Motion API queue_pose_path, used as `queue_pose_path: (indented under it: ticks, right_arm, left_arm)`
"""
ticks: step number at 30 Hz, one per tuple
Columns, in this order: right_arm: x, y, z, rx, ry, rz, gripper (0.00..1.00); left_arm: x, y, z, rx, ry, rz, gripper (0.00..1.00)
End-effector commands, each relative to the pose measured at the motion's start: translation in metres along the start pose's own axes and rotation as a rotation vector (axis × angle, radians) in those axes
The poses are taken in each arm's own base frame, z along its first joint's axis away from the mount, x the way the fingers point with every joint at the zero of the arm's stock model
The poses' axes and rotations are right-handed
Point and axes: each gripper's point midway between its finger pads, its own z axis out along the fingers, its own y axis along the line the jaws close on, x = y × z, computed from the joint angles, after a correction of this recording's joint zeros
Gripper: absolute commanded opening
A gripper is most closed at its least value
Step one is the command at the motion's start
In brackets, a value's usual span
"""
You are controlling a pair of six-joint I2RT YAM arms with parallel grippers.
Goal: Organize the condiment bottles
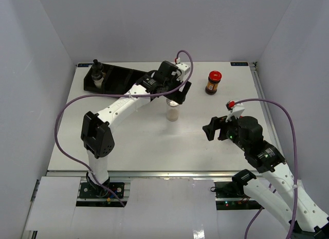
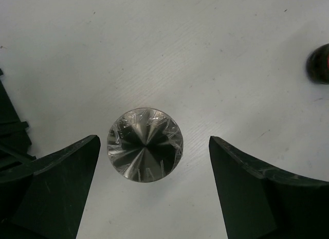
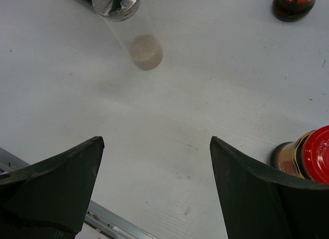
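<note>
Condiment bottles stood in four spots, and we located each one relative to the black tray (image 1: 121, 77), which lay at the far left of the white table (image 1: 154, 146). The clear shaker with the black top (image 1: 96, 74) stood upright inside the tray, in the compartment at its left end. The clear jar with the flat silver lid (image 2: 145, 144) stood upright on the table just past the tray's right end and a little nearer the arm bases, with some pale powder in its bottom.

The left tool (image 2: 154, 140) hung straight above that jar with its jaws spread wide. One finger sat to each side of the lid with bare table showing in both gaps, so it gripped nothing.

One dark-brown jar with a red lid (image 1: 213, 83) stood further to the right of the tray, well apart from it and level with it near the far edge. The other dark-brown jar with a red lid (image 3: 308, 157) stood farthest from the tray, to the right and nearer the bases.

The right tool (image 3: 155, 141) was beside this last jar. Its jaws were parted with only table between them, and it held nothing. The jar stood just outside one finger, and we could not tell whether they touched.
</note>
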Motion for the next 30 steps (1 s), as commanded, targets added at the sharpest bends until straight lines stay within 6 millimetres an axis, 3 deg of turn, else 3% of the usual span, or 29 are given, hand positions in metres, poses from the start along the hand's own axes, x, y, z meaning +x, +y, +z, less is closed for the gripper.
queue_pose_path:
  ticks: [1,10,30]
  right_arm:
    - [-0.019,0.000,-0.009,0.010,-0.052,-0.018,0.90]
    - [-0.019,0.000,-0.008,0.007,-0.057,-0.019,0.90]
    - [-0.022,0.001,-0.008,0.005,-0.062,-0.026,0.90]
  left_arm:
    - [-0.009,-0.002,0.000,-0.096,-0.002,0.063,0.98]
    - [0.011,0.012,0.012,-0.200,0.073,0.042,0.98]
    - [0.045,0.006,0.037,-0.163,0.170,0.030,0.98]
